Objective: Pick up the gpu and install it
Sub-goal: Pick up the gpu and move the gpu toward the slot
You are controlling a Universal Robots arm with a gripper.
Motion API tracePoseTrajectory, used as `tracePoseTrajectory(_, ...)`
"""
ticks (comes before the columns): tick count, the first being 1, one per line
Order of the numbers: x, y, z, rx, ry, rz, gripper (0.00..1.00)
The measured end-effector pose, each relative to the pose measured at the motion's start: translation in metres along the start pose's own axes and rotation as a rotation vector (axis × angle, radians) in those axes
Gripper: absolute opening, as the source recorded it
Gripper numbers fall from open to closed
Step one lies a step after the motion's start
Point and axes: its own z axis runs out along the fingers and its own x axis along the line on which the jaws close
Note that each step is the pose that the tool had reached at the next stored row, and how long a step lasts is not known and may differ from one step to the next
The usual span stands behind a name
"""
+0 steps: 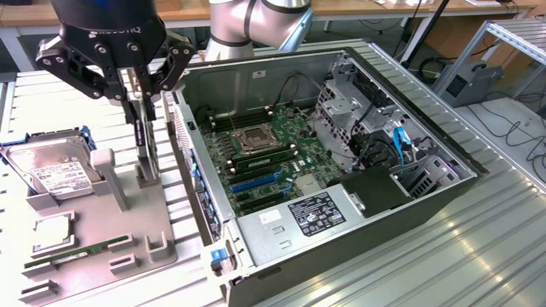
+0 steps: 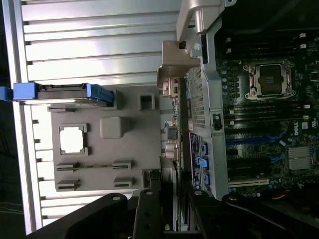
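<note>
One thin black card, the gpu (image 1: 147, 144), hangs upright and edge-on from the hand (image 1: 142, 91) in the exterior view, the fingers pinched on its upper end and nearly closed. Its lower end reaches down to the grey tray (image 1: 94, 272) at the edge nearest the case (image 1: 410, 211) (whether it touches the tray or hangs just clear I cannot tell). The card stands just outside the case's near wall, on the exterior view's left of it, and the motherboard (image 1: 265, 153) lies uncovered inside. Further to the exterior view's left sit the hard drive (image 1: 47, 169), a processor chip (image 1: 53, 231) and the green memory stick (image 1: 77, 251), all apart from the card. In the wrist view the hand (image 2: 169, 191) looks along the gpu (image 2: 171, 134), which runs away between the two dark fingers (image 2: 149, 209) to its silver bracket (image 2: 174, 64) at the far end. This view shows what the other hides: the card sits in the narrow gap between the tray (image 2: 132, 144) and the case wall, with the motherboard (image 2: 264, 109) beyond that wall. The ribbed metal surface (image 2: 89, 45) stretches away past the tray.
</note>
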Motion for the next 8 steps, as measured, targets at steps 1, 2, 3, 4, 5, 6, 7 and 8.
tracePoseTrajectory(1,-0.0005,0.0,0.0001,-0.0001,-0.0001,0.0,0.26)
tracePoseTrajectory(2,-0.001,0.0001,0.0,0.0,0.0,0.0,0.26)
tracePoseTrajectory(3,-0.0019,0.0001,0.0001,0.0,0.0,0.0,0.26)
tracePoseTrajectory(4,-0.0023,0.0002,0.0001,0.0,0.0,0.0,0.26)
tracePoseTrajectory(5,-0.0028,0.0002,0.0001,0.0,0.0,0.0,0.26)
tracePoseTrajectory(6,-0.0033,0.0002,0.0001,0.0,-0.0001,0.0,0.26)
tracePoseTrajectory(7,-0.0038,0.0003,0.0001,0.0,0.0,0.0,0.26)
tracePoseTrajectory(8,-0.0043,0.0003,0.0001,0.0,0.0,0.0,0.26)
